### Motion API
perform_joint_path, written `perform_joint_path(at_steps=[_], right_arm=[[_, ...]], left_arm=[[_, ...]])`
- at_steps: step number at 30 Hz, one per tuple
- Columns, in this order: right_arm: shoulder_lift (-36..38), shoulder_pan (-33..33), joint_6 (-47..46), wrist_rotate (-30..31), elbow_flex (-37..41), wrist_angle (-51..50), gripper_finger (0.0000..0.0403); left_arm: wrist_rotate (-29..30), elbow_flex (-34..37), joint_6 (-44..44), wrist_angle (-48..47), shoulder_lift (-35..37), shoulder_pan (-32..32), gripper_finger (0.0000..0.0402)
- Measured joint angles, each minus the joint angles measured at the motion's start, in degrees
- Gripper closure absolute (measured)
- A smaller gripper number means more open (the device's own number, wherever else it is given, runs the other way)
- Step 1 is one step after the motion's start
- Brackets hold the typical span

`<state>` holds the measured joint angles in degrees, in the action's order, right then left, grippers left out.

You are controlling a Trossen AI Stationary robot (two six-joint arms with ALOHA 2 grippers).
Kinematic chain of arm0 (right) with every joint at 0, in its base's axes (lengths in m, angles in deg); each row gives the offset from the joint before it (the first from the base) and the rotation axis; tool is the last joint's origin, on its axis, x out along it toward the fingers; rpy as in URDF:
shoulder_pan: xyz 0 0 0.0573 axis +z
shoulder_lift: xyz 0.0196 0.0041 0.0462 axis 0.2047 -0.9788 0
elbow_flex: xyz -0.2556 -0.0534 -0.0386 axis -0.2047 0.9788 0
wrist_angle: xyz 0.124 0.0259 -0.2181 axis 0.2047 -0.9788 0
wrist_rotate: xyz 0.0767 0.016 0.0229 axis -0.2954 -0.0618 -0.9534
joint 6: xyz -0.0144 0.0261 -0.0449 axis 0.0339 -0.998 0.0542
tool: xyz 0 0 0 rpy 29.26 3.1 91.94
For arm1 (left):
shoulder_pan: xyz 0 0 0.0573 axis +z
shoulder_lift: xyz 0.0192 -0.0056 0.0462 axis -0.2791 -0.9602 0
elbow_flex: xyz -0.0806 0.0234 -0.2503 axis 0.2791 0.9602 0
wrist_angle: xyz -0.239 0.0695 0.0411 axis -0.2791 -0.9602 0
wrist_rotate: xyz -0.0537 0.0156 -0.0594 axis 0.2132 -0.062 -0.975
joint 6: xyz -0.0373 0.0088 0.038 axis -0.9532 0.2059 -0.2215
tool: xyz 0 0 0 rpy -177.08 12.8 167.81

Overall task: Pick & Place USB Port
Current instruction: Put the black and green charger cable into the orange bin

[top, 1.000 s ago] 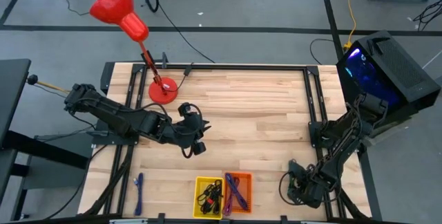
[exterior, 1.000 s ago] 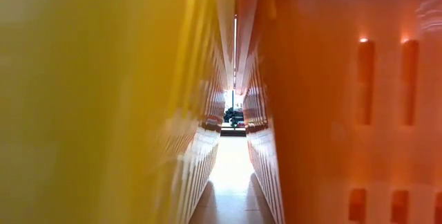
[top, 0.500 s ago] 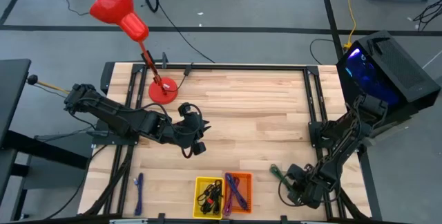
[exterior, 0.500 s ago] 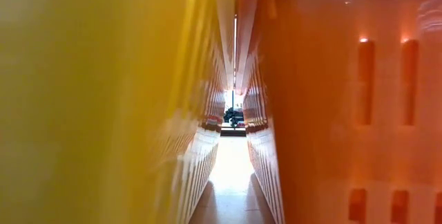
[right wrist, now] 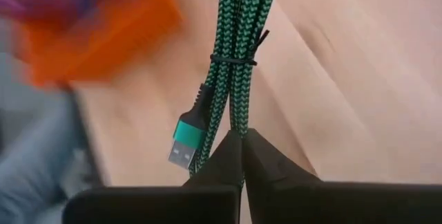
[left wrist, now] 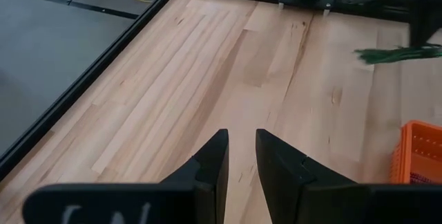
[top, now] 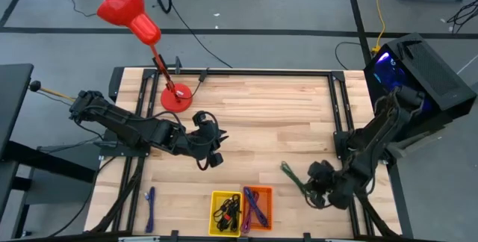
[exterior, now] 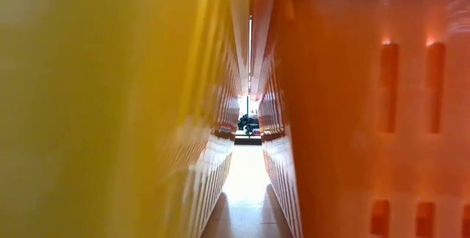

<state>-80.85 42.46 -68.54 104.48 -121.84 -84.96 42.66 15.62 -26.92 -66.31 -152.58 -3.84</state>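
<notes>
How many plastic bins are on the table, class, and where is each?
2. The yellow bin sits at the table's near edge holding black cables; the orange bin stands right beside it on its right, holding purple cables. None other is visible.

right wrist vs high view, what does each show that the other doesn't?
Right wrist only: the green braided cable up close, bundled with a tie, its USB plug free, the right end effector shut on the bundle.

High only: the left end effector mid-table, the red lamp, a blue cable near the left front edge.

Both: the green cable, the orange and yellow bins, the wooden table.
</notes>
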Motion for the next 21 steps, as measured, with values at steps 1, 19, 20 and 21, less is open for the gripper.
perform_joint_path(at_steps=[1, 19, 20, 21], right_arm=[[0.4, -0.43, 2.91, 1.82, -0.01, 2.98, 0.0402], [-22.28, -1.97, 32.06, 13.55, -0.65, 62.15, 0.0403], [-23.68, -1.97, 32.83, 13.66, -1.24, 63.78, 0.0403], [-24.75, -1.97, 33.27, 13.76, -2.1, 64.76, 0.0403]], left_arm=[[0.0, 0.0, 0.0, -0.01, -0.01, 0.0, 0.0323], [3.13, 0.0, -0.04, 0.08, -0.01, 0.0, 0.0323], [3.15, 0.0, -0.04, 0.07, 0.0, 0.0, 0.0323], [3.15, 0.0, -0.04, 0.07, 0.0, 0.0, 0.0323]])
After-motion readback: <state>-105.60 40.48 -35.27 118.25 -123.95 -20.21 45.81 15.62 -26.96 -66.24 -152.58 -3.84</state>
